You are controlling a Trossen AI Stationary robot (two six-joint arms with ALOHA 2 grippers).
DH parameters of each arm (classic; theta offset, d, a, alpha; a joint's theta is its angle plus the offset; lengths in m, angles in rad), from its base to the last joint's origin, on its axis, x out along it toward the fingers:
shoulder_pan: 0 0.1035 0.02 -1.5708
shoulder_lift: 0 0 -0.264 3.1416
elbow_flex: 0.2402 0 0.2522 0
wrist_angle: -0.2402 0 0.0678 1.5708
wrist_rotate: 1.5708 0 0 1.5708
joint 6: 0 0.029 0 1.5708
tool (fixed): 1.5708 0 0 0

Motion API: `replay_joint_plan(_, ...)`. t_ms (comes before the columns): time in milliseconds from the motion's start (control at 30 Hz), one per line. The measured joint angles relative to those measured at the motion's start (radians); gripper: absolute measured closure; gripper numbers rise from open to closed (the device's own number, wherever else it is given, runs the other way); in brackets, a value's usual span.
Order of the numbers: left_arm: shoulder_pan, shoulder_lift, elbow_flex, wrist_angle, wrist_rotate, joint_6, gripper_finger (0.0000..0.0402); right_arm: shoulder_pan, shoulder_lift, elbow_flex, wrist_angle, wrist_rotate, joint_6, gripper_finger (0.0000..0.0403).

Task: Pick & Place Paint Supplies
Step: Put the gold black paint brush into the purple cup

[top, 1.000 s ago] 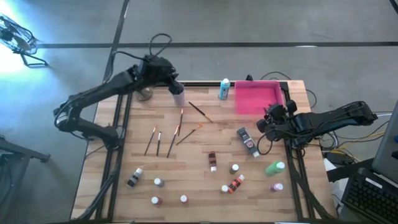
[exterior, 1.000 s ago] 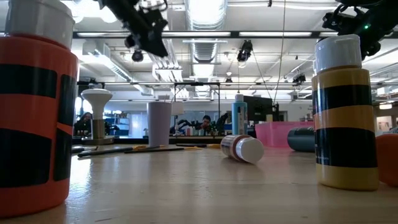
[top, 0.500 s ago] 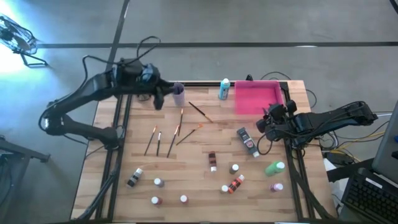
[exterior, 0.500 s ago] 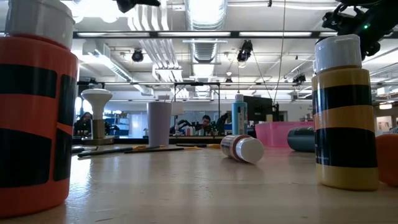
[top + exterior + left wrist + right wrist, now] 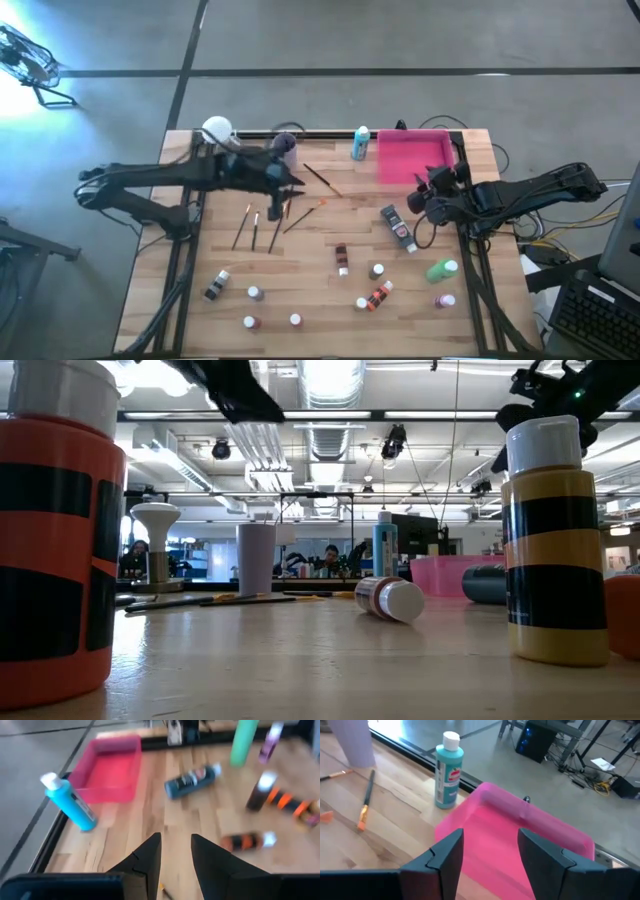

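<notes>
No lettering can be read on any bottle point(image 5: 448, 771) or label here.

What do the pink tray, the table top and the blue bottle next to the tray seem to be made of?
Pink tray: probably plastic, with an even colour, a soft sheen and rounded moulded rims.
Table top: wood, with pale jointed planks and visible grain; the finish looks somewhat glossy.
Blue bottle: probably plastic, smooth and slightly glossy, with a white cap and a printed label.

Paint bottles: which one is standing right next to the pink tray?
The blue bottle, upright beside the pink tray at the table's back edge; the other bottles sit farther forward.
</notes>
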Motion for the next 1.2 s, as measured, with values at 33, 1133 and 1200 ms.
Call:
replay_joint_plan(33, 0.0, 0.025, -0.004, 0.005, 0.0, 0.026, 0.0289, 0.0, 0.0, 0.0, 0.009, 0.0, -0.01, 0.0218)
replay_joint_plan(1133, 0.077, 0.822, 0.517, -0.2, -0.095, 0.663, 0.0289, 0.0, 0.0, -0.019, 0.042, 0.008, -0.047, 0.0272)
replay_joint_plan(1200, 0.092, 0.833, 0.516, -0.192, -0.085, 0.663, 0.0289, 0.0, 0.0, -0.019, 0.042, 0.008, -0.047, 0.0265)
